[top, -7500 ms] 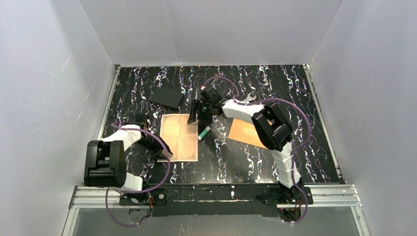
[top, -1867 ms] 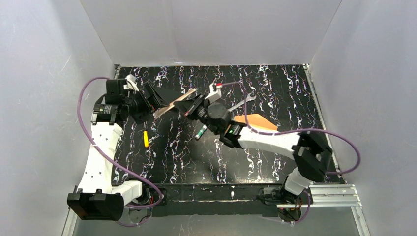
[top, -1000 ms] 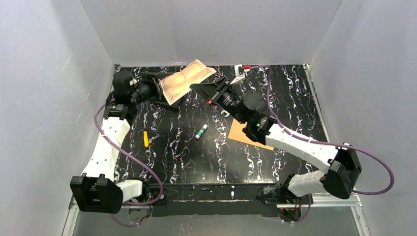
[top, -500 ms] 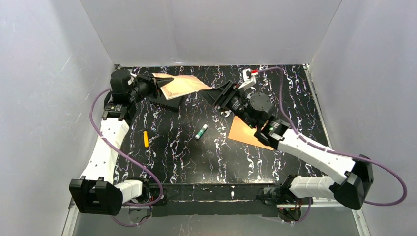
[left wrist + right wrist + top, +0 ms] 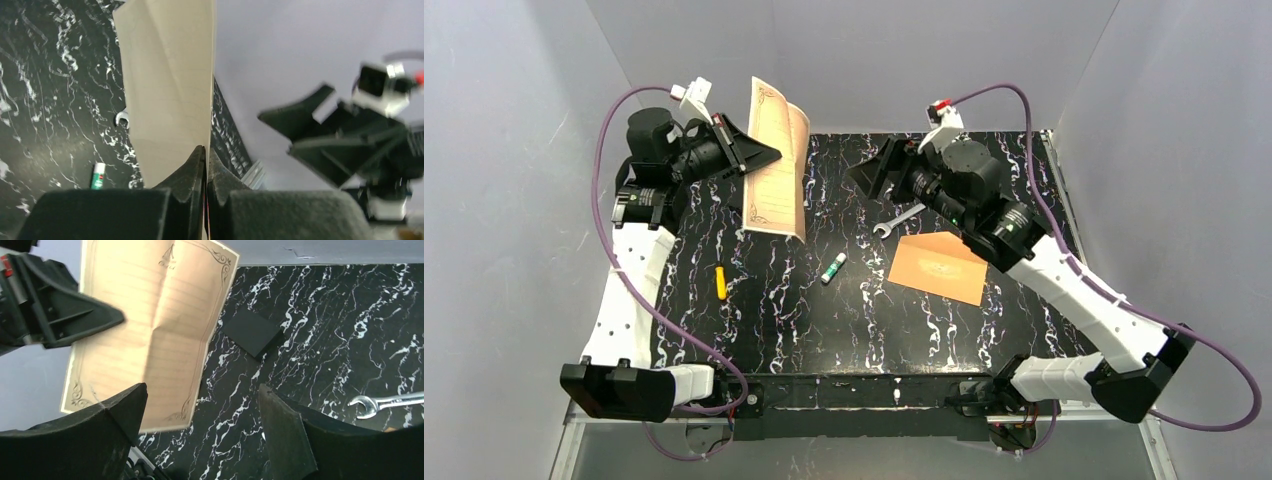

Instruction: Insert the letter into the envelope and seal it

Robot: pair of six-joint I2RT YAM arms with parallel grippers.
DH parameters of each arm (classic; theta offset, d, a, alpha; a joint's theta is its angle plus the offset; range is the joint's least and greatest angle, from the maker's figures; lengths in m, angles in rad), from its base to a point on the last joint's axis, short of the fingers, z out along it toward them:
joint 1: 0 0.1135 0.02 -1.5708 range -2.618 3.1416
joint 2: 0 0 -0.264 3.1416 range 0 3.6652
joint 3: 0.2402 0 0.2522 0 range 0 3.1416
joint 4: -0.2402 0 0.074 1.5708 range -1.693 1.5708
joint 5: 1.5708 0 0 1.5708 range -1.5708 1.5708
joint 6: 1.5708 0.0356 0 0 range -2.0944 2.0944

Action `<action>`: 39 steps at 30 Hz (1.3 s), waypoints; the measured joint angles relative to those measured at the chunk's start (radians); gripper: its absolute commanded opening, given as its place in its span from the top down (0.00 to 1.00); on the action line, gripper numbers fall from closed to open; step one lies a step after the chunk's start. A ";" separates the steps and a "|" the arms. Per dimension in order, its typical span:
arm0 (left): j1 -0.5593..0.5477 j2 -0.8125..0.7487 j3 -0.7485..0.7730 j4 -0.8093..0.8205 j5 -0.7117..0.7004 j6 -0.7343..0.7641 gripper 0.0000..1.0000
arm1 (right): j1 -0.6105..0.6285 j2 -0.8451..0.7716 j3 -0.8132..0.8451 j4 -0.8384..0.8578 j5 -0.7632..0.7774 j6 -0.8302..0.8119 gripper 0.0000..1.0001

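Note:
The letter (image 5: 776, 165), a cream sheet with an ornate border and a fold crease, hangs upright in the air over the table's back left. My left gripper (image 5: 767, 153) is shut on its edge. In the left wrist view the fingertips (image 5: 199, 159) pinch the sheet (image 5: 167, 90) edge-on. My right gripper (image 5: 870, 176) stands open a short way to the right of the letter and apart from it, with nothing between its fingers (image 5: 125, 405). The right wrist view faces the letter (image 5: 150, 325). The orange-brown envelope (image 5: 938, 266) lies flat on the table under the right arm.
A silver wrench (image 5: 902, 219) lies just behind the envelope. A green-and-white tube (image 5: 834, 268) sits mid-table and a small yellow item (image 5: 720, 282) at the left. A flat black rectangle (image 5: 251, 332) lies behind the hanging letter. White walls enclose three sides.
The letter has gone from lying nearly flat between the two grippers to hanging upright from the raised left gripper. The right gripper has let go, opened and drawn back to the right.

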 measured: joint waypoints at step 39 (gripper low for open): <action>0.000 -0.014 0.413 0.329 0.484 0.182 1.00 | -0.072 0.061 -0.011 0.793 -0.528 0.021 0.19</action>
